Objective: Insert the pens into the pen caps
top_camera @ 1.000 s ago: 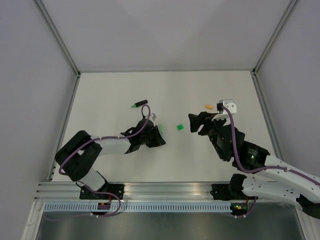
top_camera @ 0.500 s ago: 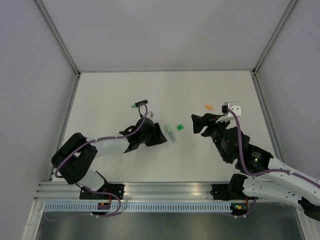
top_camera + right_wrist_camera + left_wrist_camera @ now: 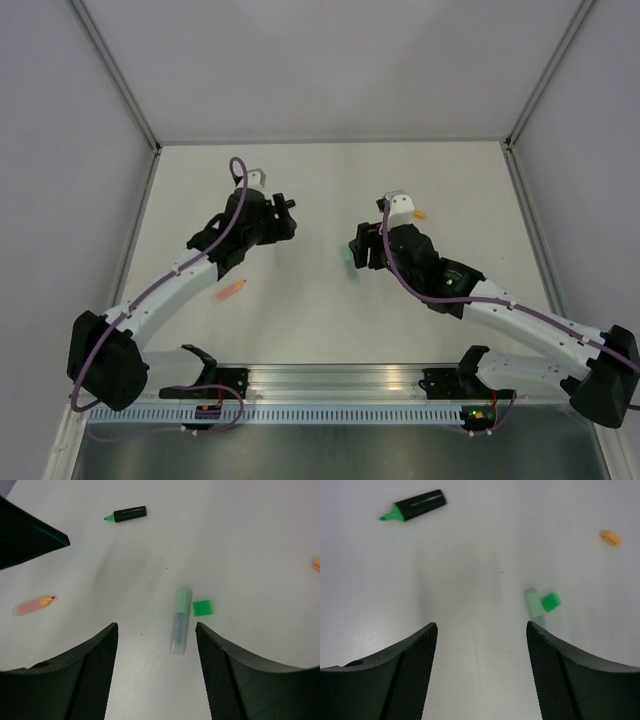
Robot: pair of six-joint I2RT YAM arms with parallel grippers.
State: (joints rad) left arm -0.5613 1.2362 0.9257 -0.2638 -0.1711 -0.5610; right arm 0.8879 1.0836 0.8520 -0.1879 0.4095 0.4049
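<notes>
Pale pen point(image 3: 181, 621): lay flat on the table point(image 3: 450, 170), a clear barrel with a pale green end. It sat ahead of the right gripper, in the gap between its fingers as the right wrist camera saw it, and touched by neither.
Green cap point(image 3: 202, 608): flat on the table just beside the pale pen's green end. Whether the two touched could not be told.
Black pen point(image 3: 415, 506): lay on the table with its green tip bare, ahead and to the left of the left gripper, well apart from the pale pen.
Orange pen point(image 3: 232, 290): lay on the left half of the table beside the left arm and looked blurred. It was well apart from every cap.
Orange cap point(image 3: 611, 537): alone on the table toward the right side, well apart from the orange pen, near the right wrist in the overhead view.
Left gripper point(image 3: 481, 626): fingers spread wide with nothing between them, above the table near the black pen.
Right gripper point(image 3: 156, 625): fingers likewise parted and holding nothing, above the pale pen and green cap.
</notes>
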